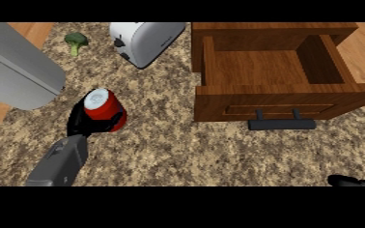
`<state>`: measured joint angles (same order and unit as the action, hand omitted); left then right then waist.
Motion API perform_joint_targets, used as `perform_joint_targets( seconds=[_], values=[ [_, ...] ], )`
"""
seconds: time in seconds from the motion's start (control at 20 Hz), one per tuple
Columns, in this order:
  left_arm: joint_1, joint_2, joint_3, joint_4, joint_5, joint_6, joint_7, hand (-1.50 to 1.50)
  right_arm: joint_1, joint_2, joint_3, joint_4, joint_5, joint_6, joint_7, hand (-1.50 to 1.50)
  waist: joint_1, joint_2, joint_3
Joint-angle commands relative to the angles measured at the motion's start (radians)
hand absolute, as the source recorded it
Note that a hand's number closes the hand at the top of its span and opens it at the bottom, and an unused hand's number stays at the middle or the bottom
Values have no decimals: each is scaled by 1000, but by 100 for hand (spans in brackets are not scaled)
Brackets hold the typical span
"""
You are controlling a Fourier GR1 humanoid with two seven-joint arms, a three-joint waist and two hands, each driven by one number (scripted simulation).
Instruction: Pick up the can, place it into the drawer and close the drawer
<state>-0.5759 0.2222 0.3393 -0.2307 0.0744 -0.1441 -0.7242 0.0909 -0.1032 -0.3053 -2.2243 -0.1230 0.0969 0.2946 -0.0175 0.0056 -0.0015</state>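
Currently, stage: the grasp looked made, the carry not yet begun, as far as the view showed.
Can: the red can point(105, 107) stood toward the left side of the desk point(178, 149), about midway between its far and near edges, its pale top tilted slightly.
Left robot hand: the left robot hand point(85, 121) had its black fingers curled round the can's lower side, gripping it.
Right robot hand: the right robot hand point(345, 180) showed only as a dark sliver at the near right corner; whether its fingers were spread or curled could not be told.
Drawer: the wooden drawer point(274, 84) sat pulled out at the far right of the desk, nothing in it, its dark handle point(281, 124) facing the near edge.
Other things: a toaster point(146, 41) and a piece of broccoli point(76, 41) lay along the far edge, a grey metal object point(25, 72) at the left edge.
Done: probably the grip on the can.
Left: lifting it, carrying it right into the drawer, releasing, pushing the drawer shut.
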Motion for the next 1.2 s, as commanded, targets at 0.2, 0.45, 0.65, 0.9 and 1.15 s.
perform_joint_targets(
  seconds=[0.2,0.45,0.65,0.9,1.15],
  values=[
    [-73,-85,-25,-13,-4,46,13,150,-46,-44,-45,20,-29,7,30,-150,4,-2,1],
    [-111,-150,-21,-38,18,94,26,150,-24,17,30,-6,68,-21,-12,-150,5,-2,1],
    [-185,-162,-47,-84,8,114,87,150,-60,-21,-26,22,27,-22,14,-150,6,-3,1],
    [-165,-203,-133,-267,-8,150,235,150,50,20,-7,-75,34,-7,7,-150,17,-12,2],
    [-189,-219,-210,-481,1,184,422,150,32,-13,-59,-29,19,-1,-3,-150,29,-17,3]
  ],
)
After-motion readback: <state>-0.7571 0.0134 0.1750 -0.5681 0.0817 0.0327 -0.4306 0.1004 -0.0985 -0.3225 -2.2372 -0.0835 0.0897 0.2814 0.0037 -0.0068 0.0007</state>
